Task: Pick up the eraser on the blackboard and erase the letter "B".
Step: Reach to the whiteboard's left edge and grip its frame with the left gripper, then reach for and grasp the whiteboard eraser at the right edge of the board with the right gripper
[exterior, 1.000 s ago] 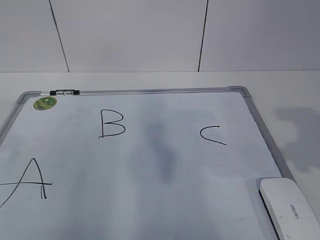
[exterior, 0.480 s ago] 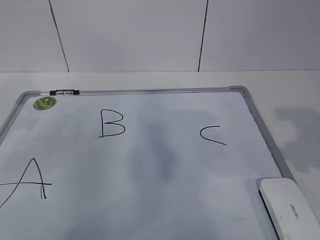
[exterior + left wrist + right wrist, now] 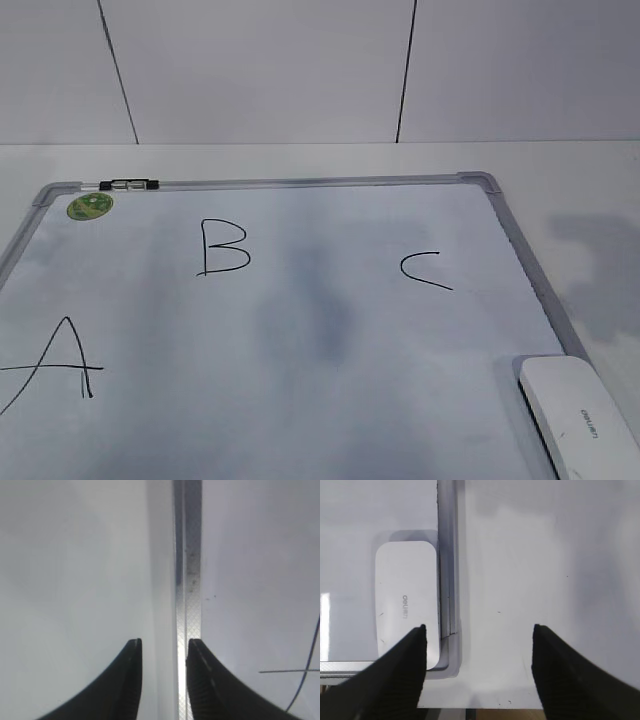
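On the white worktop (image 3: 560, 170) lies the blackboard (image 3: 300, 400), a large glossy white sheet in a grey metal frame with rounded corners, smudged grey near its middle. At its right front corner rests the eraser (image 3: 578, 415), a flat oblong white plastic block with rounded corners and small grey lettering, lying against the frame's right rail. Thin black marker lines form the "A" (image 3: 60, 362) at the left front, the "B" (image 3: 223, 247) toward the far left and the "C" (image 3: 425, 269) toward the far right. A round green sticker (image 3: 90, 206) sits in the far left corner.

The right pincer (image 3: 478, 630) hovers spread wide above bare worktop, its left finger over the eraser's near end, holding nothing. The left pincer (image 3: 163, 644) is narrowly parted, empty, above the board's frame rail.
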Action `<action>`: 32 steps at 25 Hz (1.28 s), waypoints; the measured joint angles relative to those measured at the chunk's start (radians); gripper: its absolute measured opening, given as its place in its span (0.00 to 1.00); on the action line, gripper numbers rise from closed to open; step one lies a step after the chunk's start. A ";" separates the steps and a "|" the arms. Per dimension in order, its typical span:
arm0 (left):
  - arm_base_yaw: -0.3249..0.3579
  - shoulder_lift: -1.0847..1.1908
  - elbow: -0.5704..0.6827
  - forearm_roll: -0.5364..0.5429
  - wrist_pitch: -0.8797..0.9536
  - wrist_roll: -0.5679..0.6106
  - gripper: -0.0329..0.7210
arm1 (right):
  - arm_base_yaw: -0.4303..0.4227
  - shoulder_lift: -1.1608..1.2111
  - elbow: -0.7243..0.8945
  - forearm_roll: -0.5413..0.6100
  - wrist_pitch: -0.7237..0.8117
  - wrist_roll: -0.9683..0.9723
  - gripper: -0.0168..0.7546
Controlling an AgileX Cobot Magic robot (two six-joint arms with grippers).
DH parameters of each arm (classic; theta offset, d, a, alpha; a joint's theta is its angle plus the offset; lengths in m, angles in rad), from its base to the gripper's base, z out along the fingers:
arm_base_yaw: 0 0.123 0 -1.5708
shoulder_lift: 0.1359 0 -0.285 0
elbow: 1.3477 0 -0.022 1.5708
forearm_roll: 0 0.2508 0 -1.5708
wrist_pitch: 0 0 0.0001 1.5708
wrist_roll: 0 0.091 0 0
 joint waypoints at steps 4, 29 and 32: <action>0.001 0.015 0.000 -0.004 -0.046 0.009 0.36 | 0.000 0.002 0.000 0.000 -0.007 0.000 0.66; 0.001 0.110 -0.002 -0.040 -0.132 0.029 0.36 | 0.000 0.011 0.000 0.006 -0.009 0.000 0.66; 0.001 0.127 -0.002 -0.040 -0.132 0.029 0.36 | 0.000 0.011 0.000 0.006 -0.009 0.000 0.66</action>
